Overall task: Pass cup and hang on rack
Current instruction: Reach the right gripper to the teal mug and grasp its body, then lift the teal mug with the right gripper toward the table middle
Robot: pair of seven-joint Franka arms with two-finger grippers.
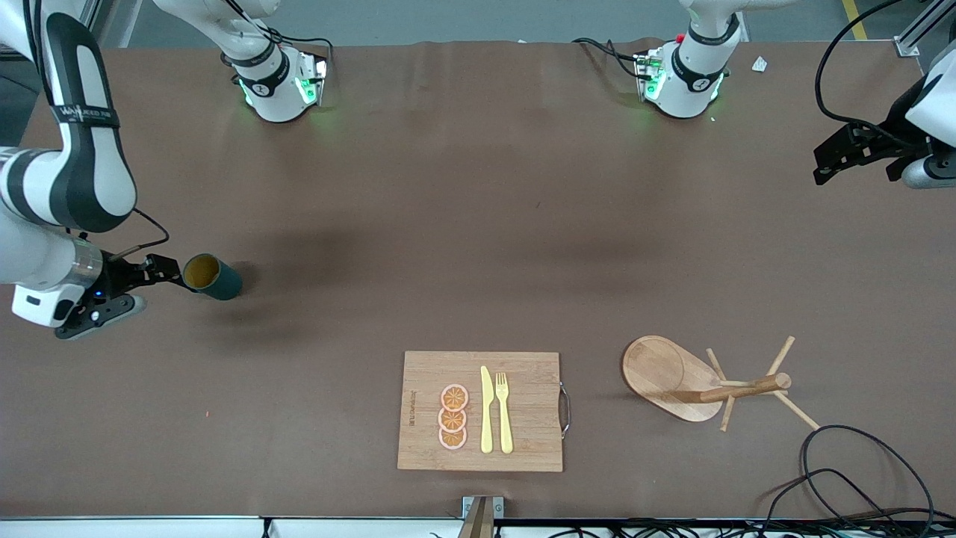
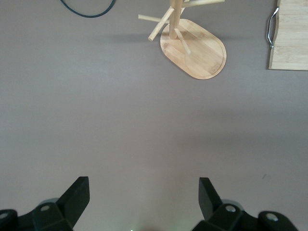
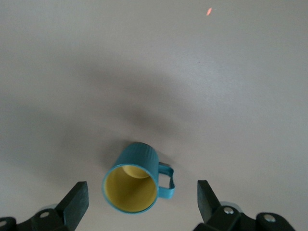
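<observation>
The teal-green cup (image 1: 213, 277) (image 3: 136, 179), yellow inside with a small side handle, stands upright on the brown table toward the right arm's end. My right gripper (image 1: 161, 272) (image 3: 142, 190) hangs open just above it; the right wrist view looks down into the cup's mouth between the spread fingers, which do not touch it. The wooden rack (image 1: 736, 391) (image 2: 193, 47), with an oval base, a post and thin pegs, stands toward the left arm's end, near the front camera. My left gripper (image 1: 826, 163) (image 2: 144, 186) is open and holds nothing, up over bare table at the left arm's end.
A wooden cutting board (image 1: 523, 368) (image 2: 288, 41) with a metal handle lies beside the rack, near the front edge. It carries three orange slices (image 1: 452, 417), a yellow knife (image 1: 486, 410) and a fork (image 1: 504, 412). Black cables (image 1: 859, 478) loop by the rack.
</observation>
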